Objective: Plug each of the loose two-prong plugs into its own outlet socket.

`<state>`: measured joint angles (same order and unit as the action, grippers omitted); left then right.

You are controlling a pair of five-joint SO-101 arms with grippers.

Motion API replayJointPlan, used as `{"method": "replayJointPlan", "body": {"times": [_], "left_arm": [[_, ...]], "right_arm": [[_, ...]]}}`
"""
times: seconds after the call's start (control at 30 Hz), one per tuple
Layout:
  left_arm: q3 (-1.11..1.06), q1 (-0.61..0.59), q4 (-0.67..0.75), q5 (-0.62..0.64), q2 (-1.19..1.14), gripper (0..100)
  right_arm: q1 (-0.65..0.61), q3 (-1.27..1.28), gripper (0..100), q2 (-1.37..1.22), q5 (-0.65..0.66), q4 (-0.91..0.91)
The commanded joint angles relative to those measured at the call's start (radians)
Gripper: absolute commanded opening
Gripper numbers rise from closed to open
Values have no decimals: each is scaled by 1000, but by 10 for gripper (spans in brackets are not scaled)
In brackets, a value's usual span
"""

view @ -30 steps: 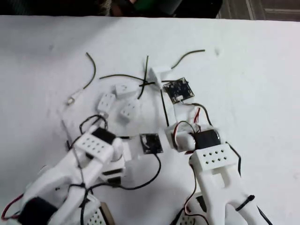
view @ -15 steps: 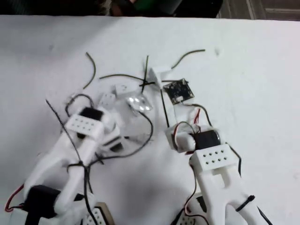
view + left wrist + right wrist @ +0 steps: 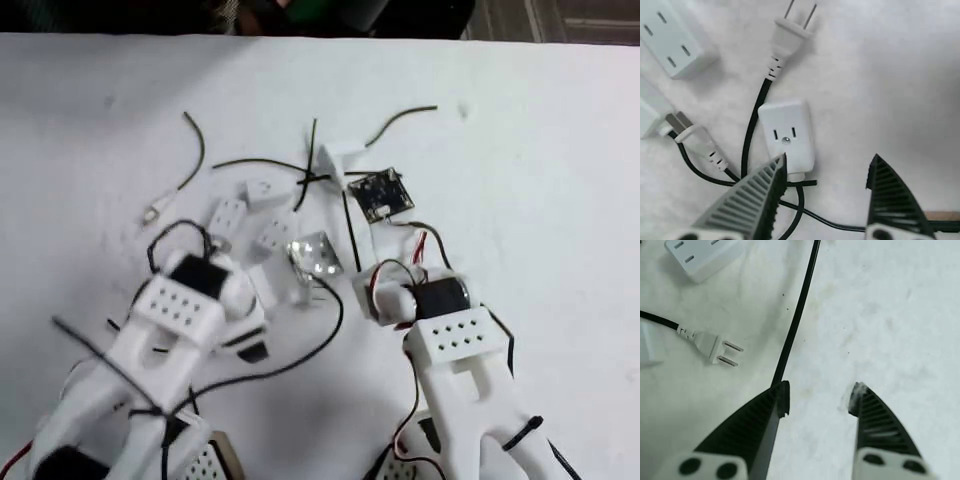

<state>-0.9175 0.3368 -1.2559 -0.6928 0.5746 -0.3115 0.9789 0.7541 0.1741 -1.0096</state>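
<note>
Left gripper (image 3: 828,162): jaws spread, empty, over outlet socket (image 3: 787,132). Loose plug (image 3: 790,35) lay near, unplugged. Right gripper (image 3: 821,389): jaws spread, empty. High view: socket cluster (image 3: 262,192) sat at 1 o'clock from left arm (image 3: 180,310). Step likely needed pinch on plug body, not cord, with prongs squared to slots.

The worktop (image 3: 540,130) is shown in plain white. The outlet socket (image 3: 788,134) is white with dark slots. The two-prong plug (image 3: 789,36) is white, its prongs silvery and its cord (image 3: 754,122) black. The fingers (image 3: 752,197) of the left hand (image 3: 829,160) and the right hand (image 3: 821,386) are rendered dark grey with fine parallel ribbing. The right arm (image 3: 470,390) is white, its plate dotted with small dark holes. A black motor (image 3: 441,297) and red wires (image 3: 420,243) are seen on it.
</note>
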Motion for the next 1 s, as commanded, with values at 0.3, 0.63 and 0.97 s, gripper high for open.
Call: {"method": "replayJointPlan", "body": {"times": [0.3,0.63,0.97], "left_arm": [[54,-97,175,-41,-317,264],[434,-223,-5,-52,-687,250],[397,-217,17,-46,-578,100]], "right_arm": [[5,-3,198,19,2,12],[4,-2,198,19,2,13],[4,-2,198,19,2,13]]}}
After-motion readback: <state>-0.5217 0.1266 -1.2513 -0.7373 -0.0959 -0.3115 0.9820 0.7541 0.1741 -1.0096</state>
